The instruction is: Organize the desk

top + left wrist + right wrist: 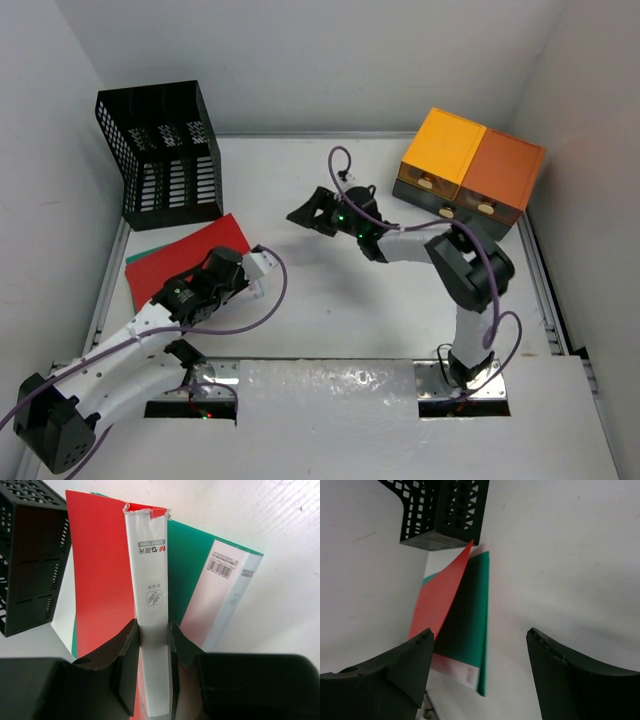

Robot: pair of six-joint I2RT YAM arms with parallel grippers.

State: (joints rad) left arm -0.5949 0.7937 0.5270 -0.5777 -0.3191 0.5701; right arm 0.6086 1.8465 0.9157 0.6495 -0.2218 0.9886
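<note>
The white desk (330, 300) holds a red folder (190, 255) lying over a green folder (140, 255) at the left. My left gripper (257, 268) is shut on the red folder's white spine (150, 570), with a finger on each side, and the red cover (100, 570) is tilted up off the green folder (190, 575). My right gripper (312, 214) is open and empty above the middle of the desk. In its wrist view the wide-apart fingers (480, 637) face the raised red folder (440, 595) and the green folder (470, 615).
A black mesh rack (160, 155) stands at the back left, just beyond the folders, and also shows in the left wrist view (30, 560) and the right wrist view (445, 510). Orange drawer boxes (470, 165) sit at the back right. White walls enclose the desk.
</note>
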